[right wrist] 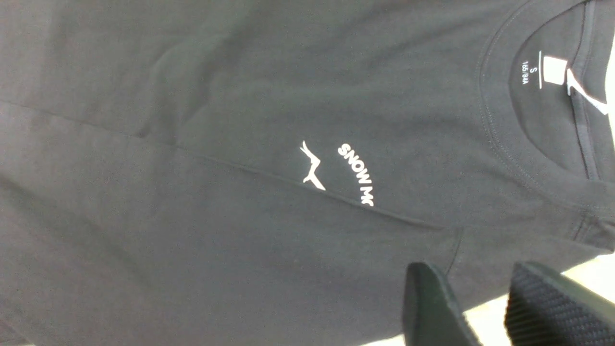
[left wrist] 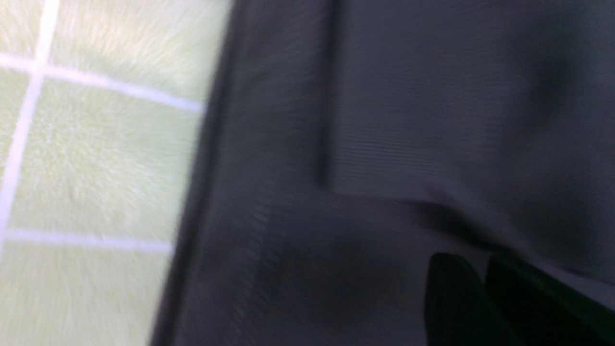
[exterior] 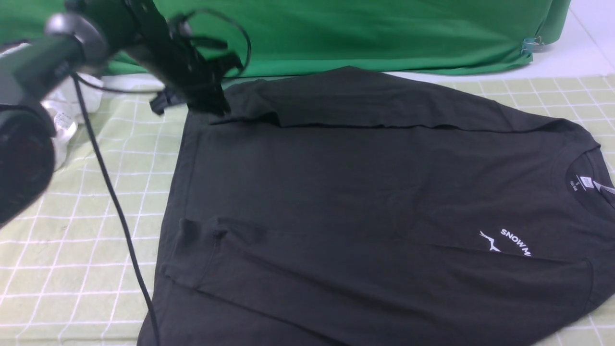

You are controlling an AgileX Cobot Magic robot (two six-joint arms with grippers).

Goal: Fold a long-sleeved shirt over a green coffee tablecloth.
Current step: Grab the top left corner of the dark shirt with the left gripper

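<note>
Across the gridded yellow-green tablecloth (exterior: 72,230) lies the black long-sleeved shirt (exterior: 360,192), probably soft, light and limp, best pinched at hem corners; right gripper (right wrist: 471,274) stands parted, empty, left gripper (exterior: 209,98) at the far hem corner unreadable.

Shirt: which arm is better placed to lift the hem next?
Likely left. The left hand is at the shirt's far hem corner; the right hand hovers open at the collar end.
</note>
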